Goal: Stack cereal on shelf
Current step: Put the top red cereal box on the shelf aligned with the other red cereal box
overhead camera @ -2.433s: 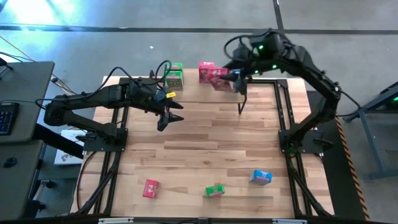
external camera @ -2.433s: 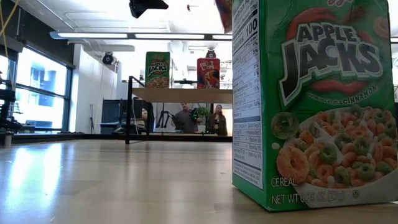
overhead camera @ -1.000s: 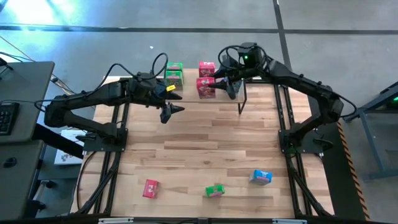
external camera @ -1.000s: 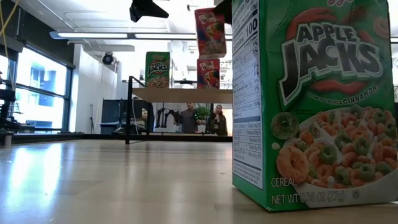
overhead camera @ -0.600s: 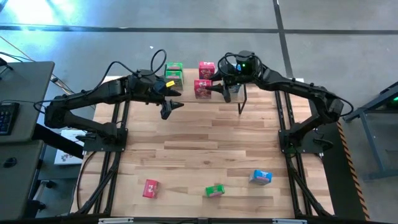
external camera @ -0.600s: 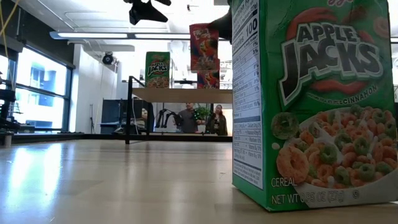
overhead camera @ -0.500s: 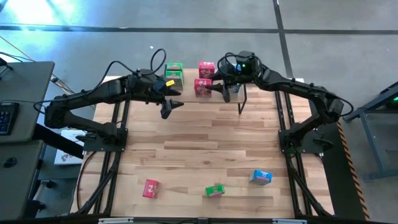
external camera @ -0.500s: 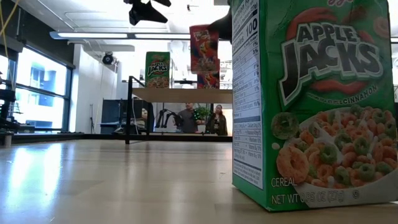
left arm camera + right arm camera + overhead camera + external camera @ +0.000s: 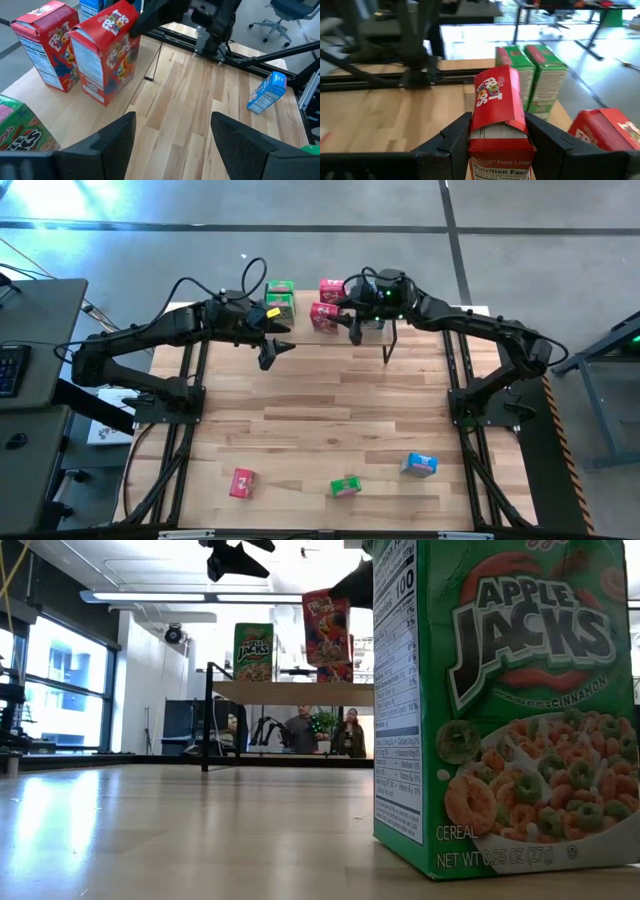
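The shelf point(image 9: 290, 692) stands at the table's far side. On its board point(image 9: 65, 112) stand green cereal boxes point(image 9: 280, 298), a red one point(image 9: 45, 45) and two blue ones point(image 9: 92, 5). My right gripper point(image 9: 499, 142) is shut on another red cereal box point(image 9: 323, 317) over the shelf, just in front of the standing red one. My left gripper point(image 9: 272, 350) hovers open before the shelf's left part, with nothing between its fingers point(image 9: 112, 140). My right gripper pinches the red box's two opposite faces point(image 9: 476, 132) between its two fingers, at the box's upper part point(image 9: 131, 22). The fingers come from the table's right, slanting slightly down. The box hangs tilted, its bottom point(image 9: 327, 660) a little above the shelf board.
Near the table's front edge lie a red box point(image 9: 242, 482), a green box point(image 9: 346, 486) and a blue box point(image 9: 419, 465). The green one point(image 9: 500, 710) fills the low view's right side. People show in the room behind the shelf.
My right gripper has come down and a little toward the table's left with the red box, still shut on it. The box has sunk from well above the standing red box to just over the shelf board, and stays tilted.
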Controlling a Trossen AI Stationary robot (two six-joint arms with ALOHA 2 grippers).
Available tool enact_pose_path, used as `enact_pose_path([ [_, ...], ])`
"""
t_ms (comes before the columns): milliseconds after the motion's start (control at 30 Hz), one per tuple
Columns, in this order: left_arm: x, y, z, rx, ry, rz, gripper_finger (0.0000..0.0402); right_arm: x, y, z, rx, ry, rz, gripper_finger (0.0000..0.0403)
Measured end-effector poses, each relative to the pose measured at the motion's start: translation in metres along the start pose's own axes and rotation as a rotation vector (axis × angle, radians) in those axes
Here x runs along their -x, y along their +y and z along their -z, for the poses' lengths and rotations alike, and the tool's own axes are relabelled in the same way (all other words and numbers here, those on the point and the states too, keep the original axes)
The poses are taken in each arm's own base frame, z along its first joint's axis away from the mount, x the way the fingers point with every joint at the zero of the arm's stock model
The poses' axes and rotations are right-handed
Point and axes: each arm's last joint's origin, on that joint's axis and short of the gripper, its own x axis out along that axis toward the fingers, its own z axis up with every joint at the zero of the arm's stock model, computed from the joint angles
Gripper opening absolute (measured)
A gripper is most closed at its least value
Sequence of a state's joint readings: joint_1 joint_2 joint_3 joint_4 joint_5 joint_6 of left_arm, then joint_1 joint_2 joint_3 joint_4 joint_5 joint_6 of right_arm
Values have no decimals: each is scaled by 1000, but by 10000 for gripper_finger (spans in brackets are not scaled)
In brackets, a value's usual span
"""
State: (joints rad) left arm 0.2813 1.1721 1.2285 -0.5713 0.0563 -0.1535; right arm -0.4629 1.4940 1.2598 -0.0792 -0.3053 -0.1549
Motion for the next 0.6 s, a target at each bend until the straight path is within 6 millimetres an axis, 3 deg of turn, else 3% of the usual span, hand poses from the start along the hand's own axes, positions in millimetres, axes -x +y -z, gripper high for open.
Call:
enact_pose_path([
  [333, 0, 0, 0, 0, 0, 0, 248, -10, 41, -5, -42, 39, 300, 156],
  [600, 0, 0, 0, 0, 0, 0, 248, -20, 51, 1, -143, 55, 399, 156],
])
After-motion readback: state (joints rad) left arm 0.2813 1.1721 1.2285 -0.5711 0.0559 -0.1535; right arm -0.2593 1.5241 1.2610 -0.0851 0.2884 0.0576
